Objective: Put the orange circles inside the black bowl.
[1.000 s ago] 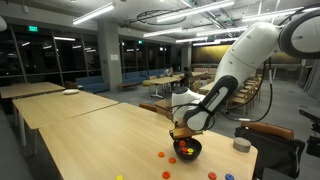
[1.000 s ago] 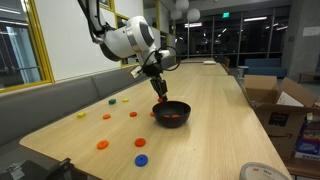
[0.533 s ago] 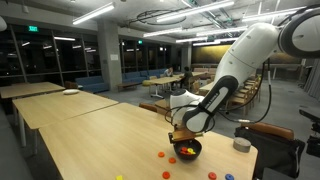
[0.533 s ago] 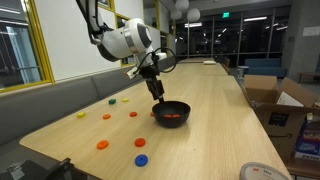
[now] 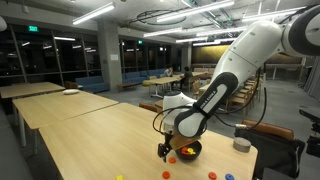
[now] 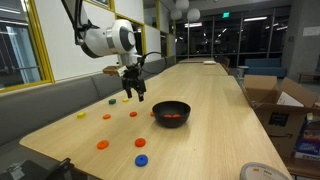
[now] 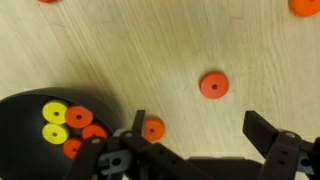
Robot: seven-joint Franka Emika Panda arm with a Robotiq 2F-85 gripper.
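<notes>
The black bowl (image 7: 18, 125) sits at the lower left of the wrist view, holding several orange circles (image 7: 80, 117) and two yellow discs (image 7: 54, 112). My gripper (image 7: 200, 128) is open and empty over the bare table beside the bowl. One orange circle (image 7: 153, 129) lies just by the left finger. Another (image 7: 213, 85) lies ahead between the fingers, and a third (image 7: 305, 5) shows at the top right. In both exterior views the gripper (image 5: 166, 150) (image 6: 135, 93) hangs low beside the bowl (image 5: 196, 151) (image 6: 172, 121). More orange circles (image 6: 102, 145) lie on the table.
A blue disc, a yellow disc (image 6: 81, 114) and a green one (image 6: 111, 101) lie scattered on the wooden table. A small grey round container (image 5: 241, 145) stands near the table's edge. Cardboard boxes (image 6: 270, 100) stand beside the table.
The gripper has opened. It has moved off from above the bowl sideways to the scattered discs beside it.
</notes>
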